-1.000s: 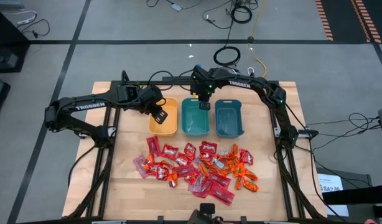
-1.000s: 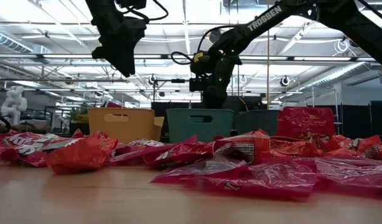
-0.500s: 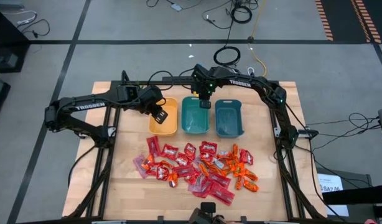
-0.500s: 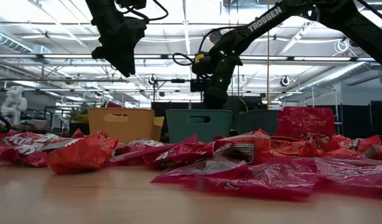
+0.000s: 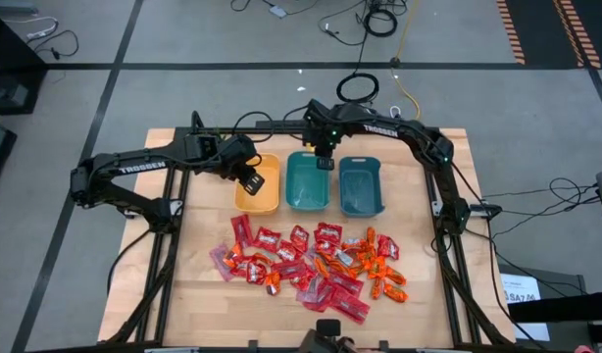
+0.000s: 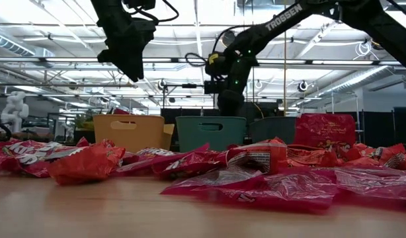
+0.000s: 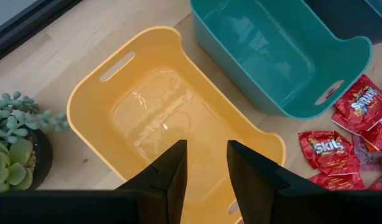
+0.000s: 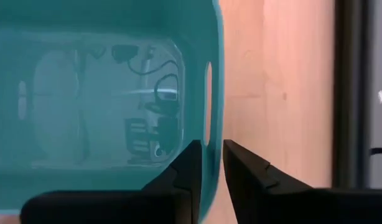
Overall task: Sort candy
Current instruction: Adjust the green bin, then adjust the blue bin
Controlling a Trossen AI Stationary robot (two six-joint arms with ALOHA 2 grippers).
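The candy (image 5: 311, 265) lies in a loose heap on the worktop (image 5: 198, 265), spread across the middle toward the near edge, close in front of the three bins lined up by the far edge. From the low view the heap (image 6: 209, 168) fills the foreground: red squarish packets, flatter pinkish-red ones and, toward the right side, small orange pieces. The yellow bin (image 5: 259, 201) stands leftmost, a teal bin (image 5: 306, 186) in the middle and a second, darker teal bin (image 5: 361, 186) on the right, all three side by side. The left gripper (image 5: 249, 182) hangs above the yellow bin; in its wrist view the fingers (image 7: 175, 168) stand a narrow gap apart with nothing between them, over the bin's bare floor (image 7: 160, 118). A few red packets (image 7: 346, 127) lie on the wood just beside the yellow bin there, and a potted plant (image 7: 13, 146) sits on the bin's other side. The right gripper (image 5: 324, 162) hovers over the far rim of the middle teal bin; its fingers (image 8: 194, 165) are only slightly parted and hold nothing, pointing down at that bin's wall (image 8: 213, 93).
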